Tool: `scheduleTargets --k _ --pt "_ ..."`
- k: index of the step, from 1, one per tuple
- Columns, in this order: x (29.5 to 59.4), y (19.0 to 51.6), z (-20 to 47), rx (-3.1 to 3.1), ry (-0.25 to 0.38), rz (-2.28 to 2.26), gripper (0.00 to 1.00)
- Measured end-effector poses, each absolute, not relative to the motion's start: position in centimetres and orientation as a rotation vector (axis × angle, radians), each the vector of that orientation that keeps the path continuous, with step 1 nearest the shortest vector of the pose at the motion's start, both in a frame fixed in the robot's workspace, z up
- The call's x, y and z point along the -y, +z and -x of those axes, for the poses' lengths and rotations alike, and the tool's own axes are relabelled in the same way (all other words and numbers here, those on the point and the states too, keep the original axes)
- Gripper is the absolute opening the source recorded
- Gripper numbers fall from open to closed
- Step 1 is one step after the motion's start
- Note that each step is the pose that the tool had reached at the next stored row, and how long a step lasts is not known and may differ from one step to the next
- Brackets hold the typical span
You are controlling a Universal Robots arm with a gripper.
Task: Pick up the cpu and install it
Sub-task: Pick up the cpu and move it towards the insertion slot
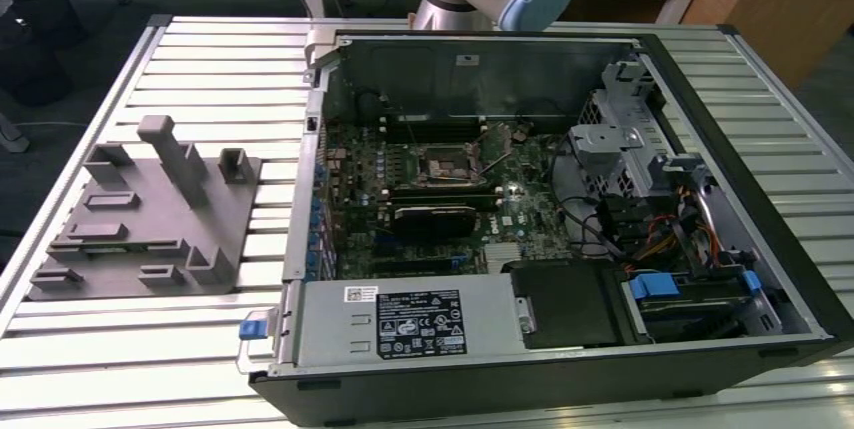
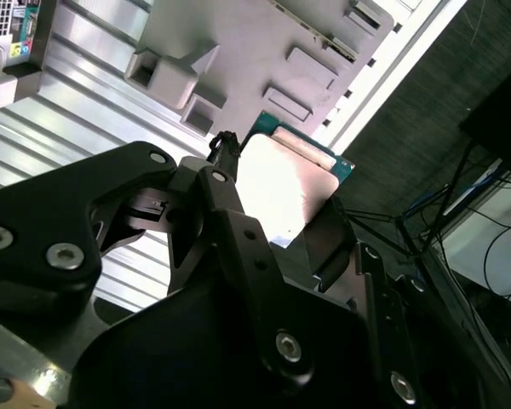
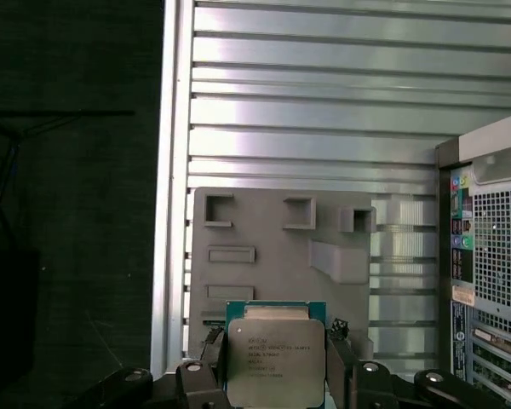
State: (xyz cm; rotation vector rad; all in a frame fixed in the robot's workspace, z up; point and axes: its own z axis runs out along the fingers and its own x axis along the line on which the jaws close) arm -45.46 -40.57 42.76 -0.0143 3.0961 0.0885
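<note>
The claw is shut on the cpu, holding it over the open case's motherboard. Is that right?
Not the motherboard. In the first wrist view the claw is shut on the cpu with the grey block on the slatted table behind it; the case stands off to the side.

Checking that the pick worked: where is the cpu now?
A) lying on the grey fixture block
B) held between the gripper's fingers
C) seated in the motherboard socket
B: in the first wrist view the cpu sits clamped between the fingers of the gripper, with the grey fixture block behind it.
</note>
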Motion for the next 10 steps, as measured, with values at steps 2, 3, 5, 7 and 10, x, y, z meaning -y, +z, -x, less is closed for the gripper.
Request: scheduleTargets --k 2,3,5,7,10 --pt "40.6 42.8 45.1 -3.096 0.088 0.014 0.55" --pt "40.6 42.8 45.0 -3.096 0.088 0.014 0.55" --pt "40.6 42.8 44.6 -3.096 0.088 0.014 0.55" --pt "40.6 42.8 44.3 -3.096 0.087 0.014 0.55" --pt "40.6 42.8 43.9 -3.096 0.086 0.014 0.55"
